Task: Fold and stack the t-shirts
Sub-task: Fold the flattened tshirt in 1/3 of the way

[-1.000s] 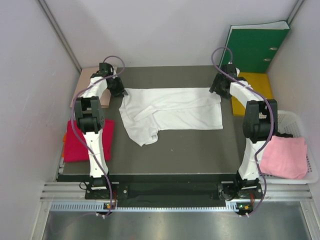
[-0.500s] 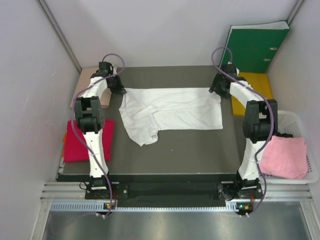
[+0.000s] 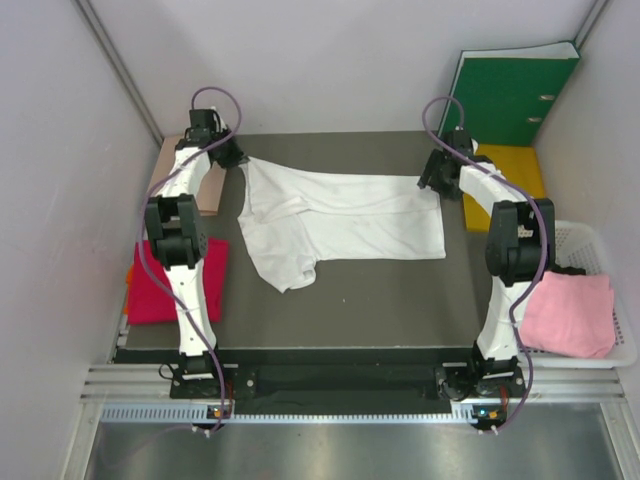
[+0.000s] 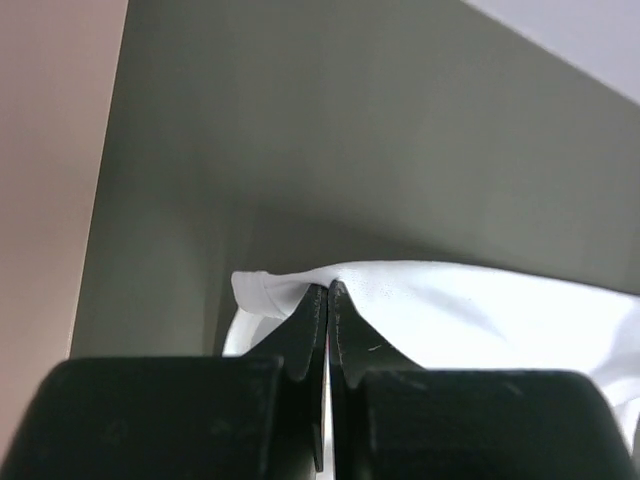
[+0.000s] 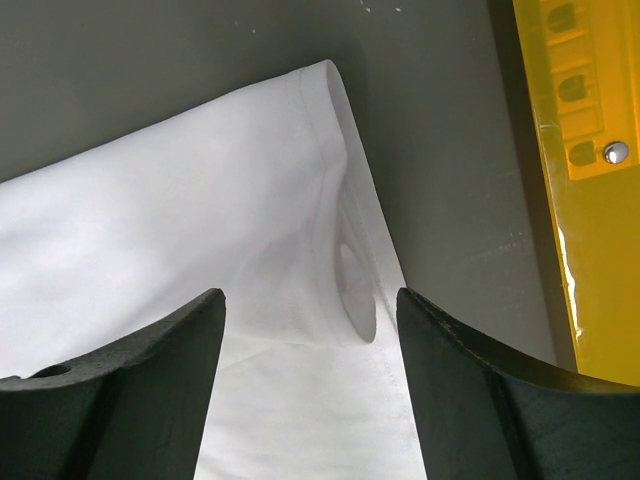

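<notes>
The white t-shirt [image 3: 340,215] lies spread and partly crumpled on the dark table [image 3: 380,300]. My left gripper [image 3: 232,158] is shut on its far left corner; the pinched cloth [image 4: 400,300] drapes over the closed fingertips [image 4: 312,310] and is pulled up and back. My right gripper [image 3: 432,180] stands open over the shirt's far right corner [image 5: 320,200], its fingers [image 5: 150,380] on either side of the hem without closing on it. A crimson t-shirt [image 3: 160,285] lies folded at the table's left edge. A pale pink t-shirt [image 3: 570,312] sits in the white basket [image 3: 590,240].
A green binder [image 3: 515,90] leans on the back wall at the right, with a yellow sheet [image 3: 510,175] below it. A tan cardboard sheet [image 3: 175,175] lies at the far left corner. Walls close in both sides.
My left gripper closed on the white shirt's far left corner and pulled it up and back, stretching the shirt's far edge. The right arm has stayed still.
</notes>
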Controlling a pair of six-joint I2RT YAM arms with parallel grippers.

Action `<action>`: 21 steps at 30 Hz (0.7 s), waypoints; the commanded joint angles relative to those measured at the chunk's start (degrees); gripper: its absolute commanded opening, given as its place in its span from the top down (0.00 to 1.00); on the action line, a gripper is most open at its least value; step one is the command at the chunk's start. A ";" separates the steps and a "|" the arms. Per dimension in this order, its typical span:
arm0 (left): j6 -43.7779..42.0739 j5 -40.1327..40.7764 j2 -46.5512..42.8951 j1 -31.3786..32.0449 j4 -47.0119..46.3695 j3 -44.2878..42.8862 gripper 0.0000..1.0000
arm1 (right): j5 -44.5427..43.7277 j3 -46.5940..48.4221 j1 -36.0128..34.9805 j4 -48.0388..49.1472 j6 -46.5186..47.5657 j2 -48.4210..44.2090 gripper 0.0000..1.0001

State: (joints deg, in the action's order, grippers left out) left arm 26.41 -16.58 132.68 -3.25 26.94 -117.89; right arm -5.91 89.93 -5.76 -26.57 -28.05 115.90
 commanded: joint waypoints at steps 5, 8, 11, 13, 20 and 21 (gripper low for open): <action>5.22 0.50 6.43 -1.15 -4.70 -9.02 1.00 | -0.24 -0.54 0.31 0.11 0.89 -3.92 0.31; 6.28 -1.34 8.90 -1.50 -3.74 -12.54 0.80 | -0.15 -0.81 0.22 0.11 0.81 -4.45 0.30; 5.76 -3.10 7.87 -1.41 -3.20 -12.11 0.01 | -0.24 -1.16 0.31 0.20 0.98 -4.98 0.31; 5.23 -4.24 5.23 -1.33 -5.30 -7.39 0.01 | -0.33 -1.95 0.22 0.64 0.81 -5.50 0.31; -3.46 -4.78 -5.59 2.89 -3.32 3.27 0.01 | 0.64 -4.15 0.14 1.87 0.10 -5.86 0.31; -6.35 -5.21 -5.51 2.98 -2.34 3.80 0.05 | 0.73 -4.15 0.13 1.87 0.10 -5.68 0.31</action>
State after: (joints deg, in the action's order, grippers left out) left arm 28.51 -19.97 134.98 -3.25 24.27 -115.35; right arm -5.89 86.11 -5.76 -26.41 -27.68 113.40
